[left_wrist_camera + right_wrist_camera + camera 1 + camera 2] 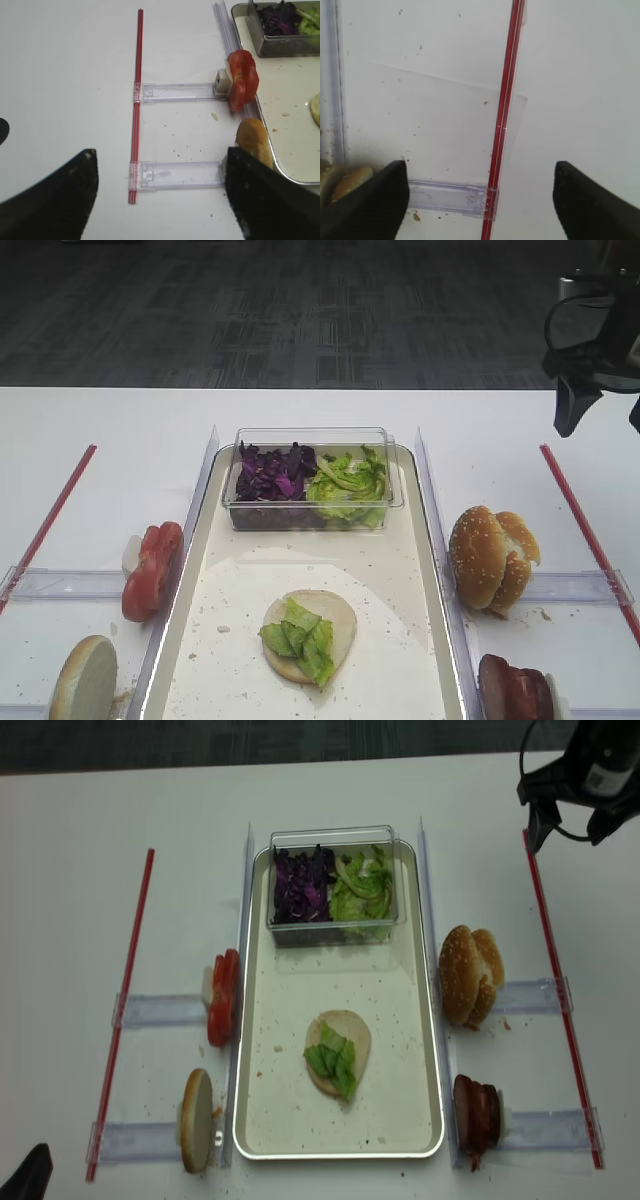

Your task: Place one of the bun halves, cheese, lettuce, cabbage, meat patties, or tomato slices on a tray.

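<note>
my right claw (479, 200) hangs with its two dark fingers (367, 205) spread wide apart, gripping nothing and touching nothing. beneath it lie the white surface (580, 75), a thin red strip (505, 110) and a clear plastic bracket (445, 197). from above, this claw (570, 805) sits high at the far right corner, well apart from the food.

my left claw (160, 195) also has its black fingers (262, 197) wide apart, empty, hovering over the surface well out to the left of the tray; in the second overhead view only a dark tip shows at the near left corner.

the long rectangular tray with its cream, crumb-speckled floor and shiny rim (432, 540) lies in the middle. on its floor rests one pale bun half, cut face up (325, 615), with light green crinkly lettuce pieces (300, 635) lying on top. at the far end of the tray stands a small clear plastic tub (310, 435), dark purple shredded cabbage (272, 473) in its left part, more lettuce in its right.

outside the tray, to the left, bright red tomato slices (150, 570) stand on edge, and nearer, a bun half (82, 680) on edge. to the right, golden sesame-seeded bun halves (490, 558) lean together, and dark reddish-brown meat patties (512, 688) stand nearer.
</note>
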